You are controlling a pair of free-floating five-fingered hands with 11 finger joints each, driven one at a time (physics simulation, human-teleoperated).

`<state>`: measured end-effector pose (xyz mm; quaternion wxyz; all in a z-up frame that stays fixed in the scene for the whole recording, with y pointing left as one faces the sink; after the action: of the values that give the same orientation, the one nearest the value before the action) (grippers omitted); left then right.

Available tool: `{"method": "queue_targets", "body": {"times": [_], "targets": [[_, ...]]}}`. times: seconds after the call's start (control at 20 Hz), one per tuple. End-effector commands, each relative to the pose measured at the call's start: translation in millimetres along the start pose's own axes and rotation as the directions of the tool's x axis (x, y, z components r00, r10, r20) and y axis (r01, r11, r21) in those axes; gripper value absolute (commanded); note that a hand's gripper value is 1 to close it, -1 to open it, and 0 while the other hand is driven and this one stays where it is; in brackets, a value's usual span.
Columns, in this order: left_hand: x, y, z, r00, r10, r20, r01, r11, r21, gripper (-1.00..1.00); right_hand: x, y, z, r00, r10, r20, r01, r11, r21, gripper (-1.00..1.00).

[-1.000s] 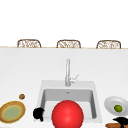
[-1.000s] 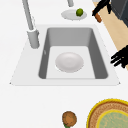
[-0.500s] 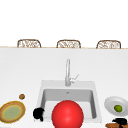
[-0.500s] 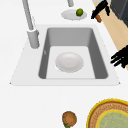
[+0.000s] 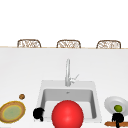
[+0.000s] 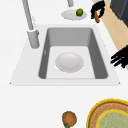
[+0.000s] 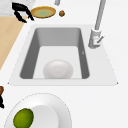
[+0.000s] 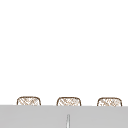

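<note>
Brown stick (image 6: 97, 18) in right hand's (image 5: 118, 117) curled fingers beside white plate's (image 5: 110, 102) rim; left hand (image 5: 38, 113) relaxed.

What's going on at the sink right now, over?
Right hand shut on orange-brown stick, beside plate with lime. Left hand idle near sink. Nothing between.
</note>
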<state>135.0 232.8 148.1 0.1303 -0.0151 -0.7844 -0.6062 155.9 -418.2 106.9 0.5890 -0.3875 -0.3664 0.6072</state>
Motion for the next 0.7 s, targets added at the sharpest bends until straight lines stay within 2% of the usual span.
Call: {"method": "queue_targets", "body": {"times": [0.0, 0.1, 0.15, 0.2, 0.25, 0.35, 0.4, 0.55, 0.65], "targets": [[0.0, 0.0, 0.0, 1.0, 0.0, 0.0, 0.0, 1.0, 0.0, 0.0, 8.7, 17.3, -8.2, 1.0, 0.028, -0.013, -0.028, 1.0, 0.0, 1.0], [0.0, 0.0, 0.0, 1.0, 0.0, 0.0, 0.0, 1.0, 0.0, 0.0, 8.5, 17.8, 0.1, 0.999, 0.03, -0.025, -0.03, 0.999, -0.024, 1.0], [0.0, 0.0, 0.0, 1.0, 0.0, 0.0, 0.0, 1.0, 0.0, 0.0, 9.7, 10.9, 3.2, 1.0, 0.012, -0.018, -0.012, 1.0, 0.0, 1.0], [0.0, 0.0, 0.0, 1.0, 0.0, 0.0, 0.0, 1.0, 0.0, 0.0, 8.5, 9.1, 6.9, 1.0, 0.006, -0.017, -0.006, 1.0, -0.015, 1.0], [0.0, 0.0, 0.0, 1.0, 0.0, 0.0, 0.0, 1.0, 0.0, 0.0, 4.2, 3.3, 10.9, 0.999, -0.034, -0.005, 0.034, 0.999, -0.032, 1.0], [0.0, 0.0, 0.0, 1.0, 0.0, 0.0, 0.0, 1.0, 0.0, 0.0, 7.2, -19.5, 11.4, 0.998, -0.064, -0.01, 0.064, 0.998, -0.024, 1.0], [0.0, 0.0, 0.0, 1.0, 0.0, 0.0, 0.0, 1.0, 0.0, 0.0, 8.0, -23.8, 15.9, 0.998, -0.069, -0.015, 0.069, 0.998, -0.016, 1.0], [0.0, 0.0, 0.0, 1.0, 0.0, 0.0, 0.0, 1.0, 0.0, 0.0, 20.3, -42.8, 25.5, 0.999, -0.043, -0.013, 0.043, 0.999, -0.012, 1.0], [0.0, 0.0, 0.0, 1.0, 0.0, 0.0, 0.0, 1.0, 0.0, 0.0, 22.2, -51.0, 31.8, 0.999, -0.052, -0.014, 0.051, 0.998, -0.025, 1.0]]}}
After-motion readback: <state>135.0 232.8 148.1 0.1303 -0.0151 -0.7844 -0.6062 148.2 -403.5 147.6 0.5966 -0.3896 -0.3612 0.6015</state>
